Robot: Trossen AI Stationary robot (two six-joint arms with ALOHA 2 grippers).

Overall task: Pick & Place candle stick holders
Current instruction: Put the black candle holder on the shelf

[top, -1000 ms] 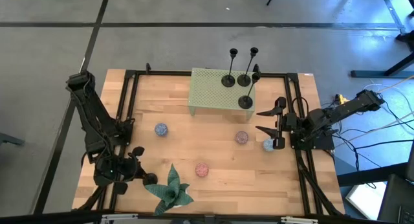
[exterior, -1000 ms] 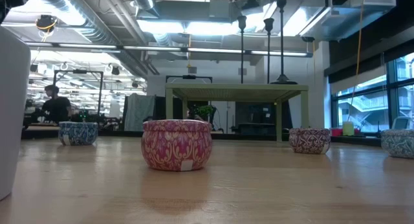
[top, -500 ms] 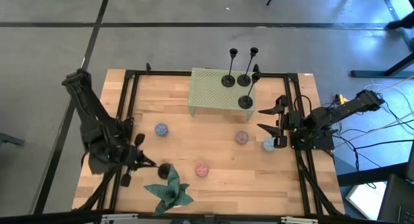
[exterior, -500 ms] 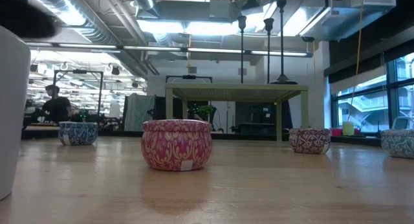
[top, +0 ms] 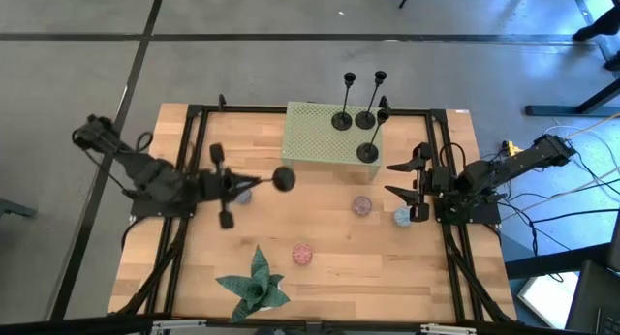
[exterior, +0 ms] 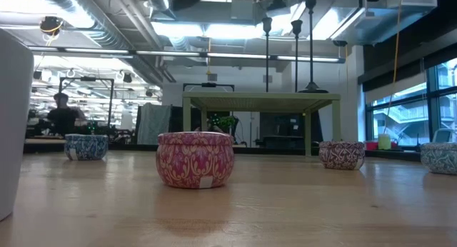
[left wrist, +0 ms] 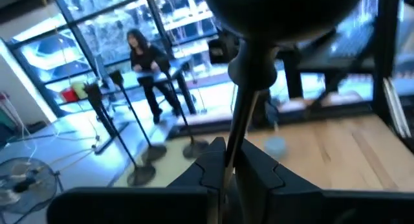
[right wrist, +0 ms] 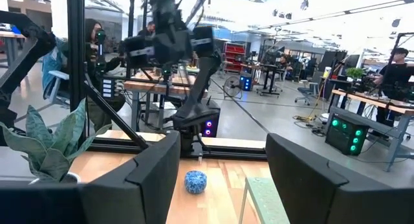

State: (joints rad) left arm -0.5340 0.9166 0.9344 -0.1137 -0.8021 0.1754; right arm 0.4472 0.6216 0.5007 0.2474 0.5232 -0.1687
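My left gripper (top: 229, 185) is raised over the table's left half, shut on a black candle stick holder (top: 263, 180). Its round disc base (top: 282, 178) points toward the table's right. Three more black holders stand by their disc bases (top: 342, 120) (top: 365, 119) (top: 368, 152) on a green perforated stand (top: 315, 141) at the far middle. They also show in the low view (exterior: 296, 54). My right gripper (top: 404, 180) is open and empty at the table's right side, beside a blue tin (top: 401, 216). My left gripper pinches the holder's thin stem (left wrist: 234, 143) between its two fingers (left wrist: 210, 169). The fingers are about level and point toward the table's right, and the stem runs on past the fingertips to the disc base (left wrist: 284, 17). The holder is lifted clear of the table and lies about level. Its cup end is hidden by the gripper.
Small round tins stand on the wood: blue (top: 240, 193), pink (top: 302, 253), purple (top: 362, 206). A green star-shaped plant (top: 254, 282) stands at the near left. A black frame (top: 194, 112) runs around the table. A person (exterior: 63, 117) shows in the room beyond.
My left gripper has risen from the near left corner by the plant and swung toward the far edge and the right. It carries the holder up clear of the table, the disc base now pointing right.
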